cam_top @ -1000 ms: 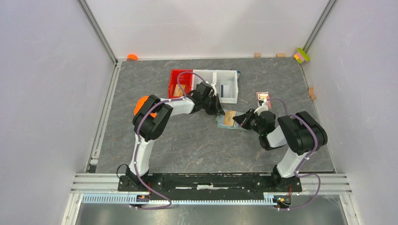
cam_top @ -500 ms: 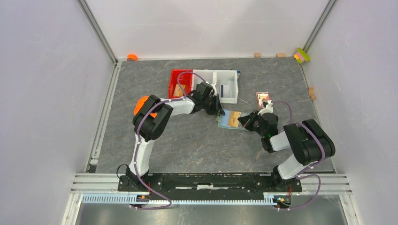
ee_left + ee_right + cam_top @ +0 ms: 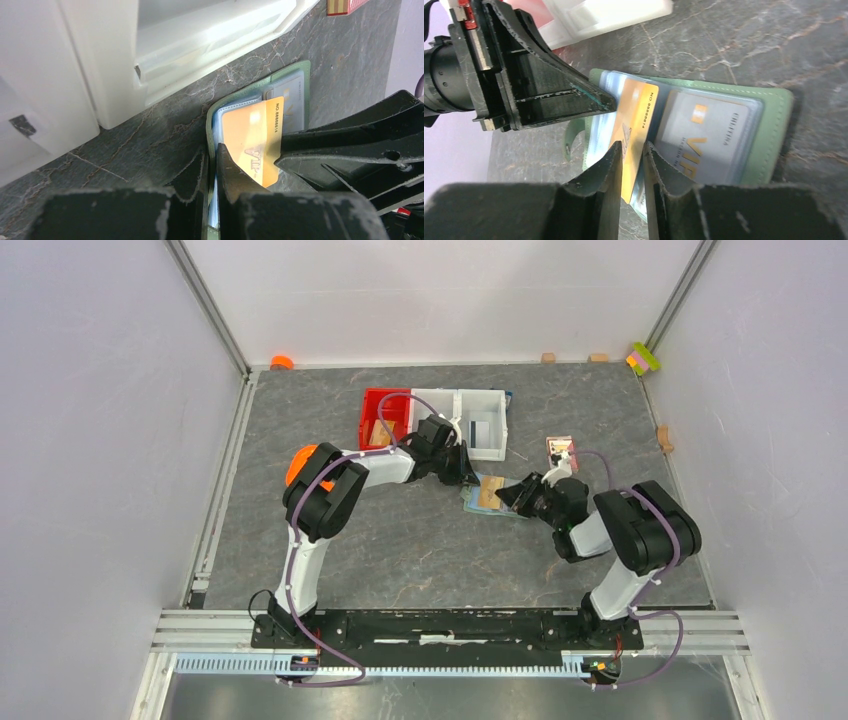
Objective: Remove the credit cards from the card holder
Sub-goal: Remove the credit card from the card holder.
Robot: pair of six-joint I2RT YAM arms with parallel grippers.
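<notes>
The sage-green card holder (image 3: 477, 502) lies open on the grey table in front of the bins. My left gripper (image 3: 211, 150) is shut on its left edge (image 3: 209, 117), pinching green cover and pale pocket. A tan-gold credit card (image 3: 636, 115) sticks partly out of a pocket, and a grey card (image 3: 709, 130) sits in the right-hand pocket. My right gripper (image 3: 631, 147) straddles the gold card's near edge, its jaws a little apart and open. In the top view the right gripper (image 3: 510, 497) is at the holder's right side and the left gripper (image 3: 466, 472) at its far left.
A red bin (image 3: 383, 418) and a white bin (image 3: 470, 420) stand just behind the holder, close to the left wrist. A pink square item (image 3: 561, 451) lies to the right. Small blocks (image 3: 644, 358) sit along the back wall.
The right gripper drew back to the right, then returned left to the holder, and its jaws have parted from shut. The left arm has not moved.
</notes>
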